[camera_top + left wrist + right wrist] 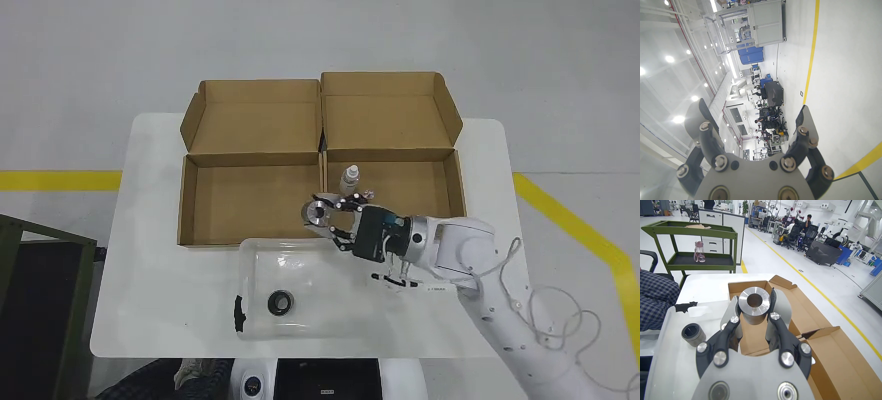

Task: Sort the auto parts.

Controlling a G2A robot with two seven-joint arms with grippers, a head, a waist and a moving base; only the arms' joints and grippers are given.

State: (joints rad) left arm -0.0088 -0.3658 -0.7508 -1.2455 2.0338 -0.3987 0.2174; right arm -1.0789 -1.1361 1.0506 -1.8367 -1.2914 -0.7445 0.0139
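White arm (470, 250) carries black-linked grey fingers (783, 306) with silver screws.

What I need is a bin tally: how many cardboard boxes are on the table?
2, side by side, lids open: an empty-looking box and a second box holding a small bottle. None seems hidden.

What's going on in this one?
The right gripper has its jaws shut on a metal cylinder and holds it above the left cardboard box, close to the wall next to the right cardboard box. The right box holds a small bottle-shaped part. A dark-ringed bearing lies in the clear tray in front of the boxes. The left gripper is open and holds nothing.
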